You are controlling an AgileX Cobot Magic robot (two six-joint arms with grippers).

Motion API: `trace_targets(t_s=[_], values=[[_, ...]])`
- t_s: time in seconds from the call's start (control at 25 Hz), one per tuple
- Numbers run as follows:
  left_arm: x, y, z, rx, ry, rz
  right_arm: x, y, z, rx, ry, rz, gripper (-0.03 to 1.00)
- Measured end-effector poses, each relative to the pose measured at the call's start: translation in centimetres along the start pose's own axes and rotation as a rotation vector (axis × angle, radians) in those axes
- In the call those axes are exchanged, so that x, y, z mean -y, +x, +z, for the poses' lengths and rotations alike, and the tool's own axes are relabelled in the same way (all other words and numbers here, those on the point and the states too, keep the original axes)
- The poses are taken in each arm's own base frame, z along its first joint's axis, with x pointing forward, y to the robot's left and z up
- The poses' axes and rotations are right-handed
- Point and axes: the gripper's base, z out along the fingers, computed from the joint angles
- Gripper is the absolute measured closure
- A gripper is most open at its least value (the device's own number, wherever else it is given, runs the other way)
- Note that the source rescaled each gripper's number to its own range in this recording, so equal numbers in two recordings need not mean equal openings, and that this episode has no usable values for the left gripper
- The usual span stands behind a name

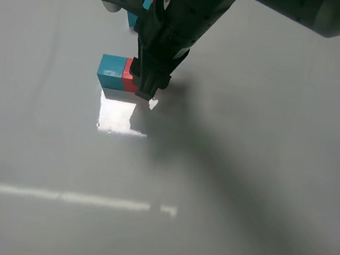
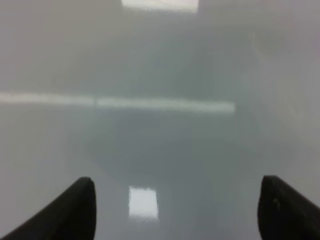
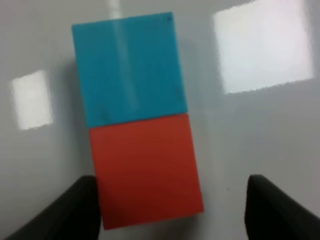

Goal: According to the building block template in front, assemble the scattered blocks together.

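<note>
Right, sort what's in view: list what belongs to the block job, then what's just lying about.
Job: teal cube; red cube, butted together; template, mostly hidden behind the arm.
Just there: table; light patch on it.

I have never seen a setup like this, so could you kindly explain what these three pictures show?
It is a robot with two arms, each ending in a two-fingered hand. One picture is taken from a camera mounted high above the pale table; the other two come from cameras on the wrists. In the high view the right hand hangs low over a teal cube and a red cube lying side by side, touching. The right wrist view shows them between its open fingers, nothing gripped. Something teal peeks out behind the arm, too hidden to identify. The left hand is open over bare table.
</note>
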Motion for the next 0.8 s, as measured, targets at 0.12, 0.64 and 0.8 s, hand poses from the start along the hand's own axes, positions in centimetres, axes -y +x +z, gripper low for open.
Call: trace_targets(t_s=[0.12,0.64,0.8], values=[[0.0,0.0,0.0,0.0,0.0,0.0,0.2,0.1,0.0,0.004,0.013,-0.003,0.25],[0.0,0.0,0.0,0.0,0.0,0.0,0.7,0.9,-2.6,-0.051,0.002,0.07,0.25],[0.0,0.0,0.0,0.0,0.0,0.0,2.2,2.1,-4.4,-0.071,0.051,0.113,0.25]])
